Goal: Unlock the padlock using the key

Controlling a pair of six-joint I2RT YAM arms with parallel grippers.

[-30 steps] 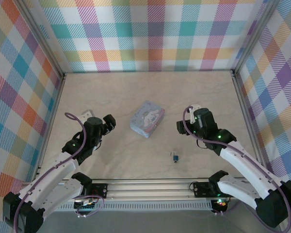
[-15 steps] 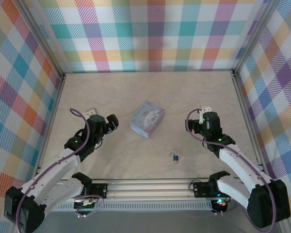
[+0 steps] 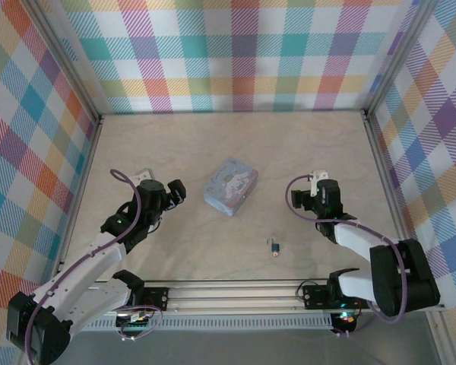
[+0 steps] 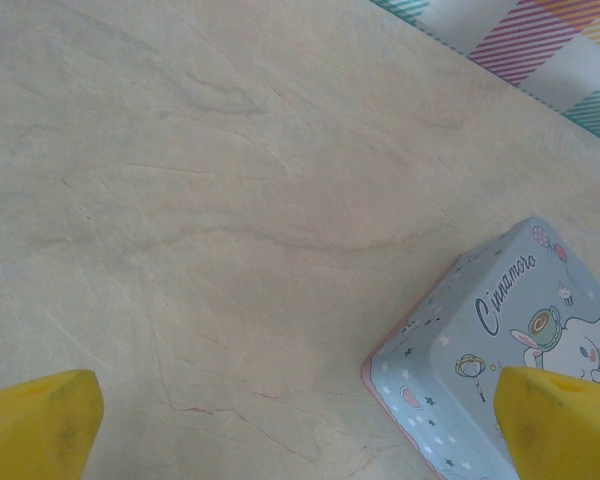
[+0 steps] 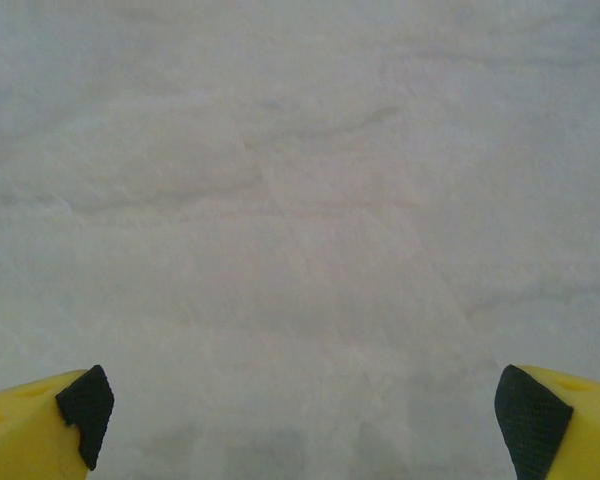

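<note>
The padlock, tiny and dark blue with a thin shackle, lies on the table near the front edge, right of centre. A yellowish bit, the key, sits right against its near end; whether it is in the lock I cannot tell. My right gripper hovers open behind and to the right of the padlock, its yellow fingertips wide apart over bare table. Over at the left, my left gripper is open too, with nothing between its fingers.
A pale blue cartoon-printed tin lies mid-table, just right of the left gripper. The pale marble-patterned table is walled by plaid panels on three sides. A metal rail runs along the front edge.
The right arm has drawn back to the right and folded in, away from the padlock, and its jaws have opened wider. The left arm has barely shifted.
</note>
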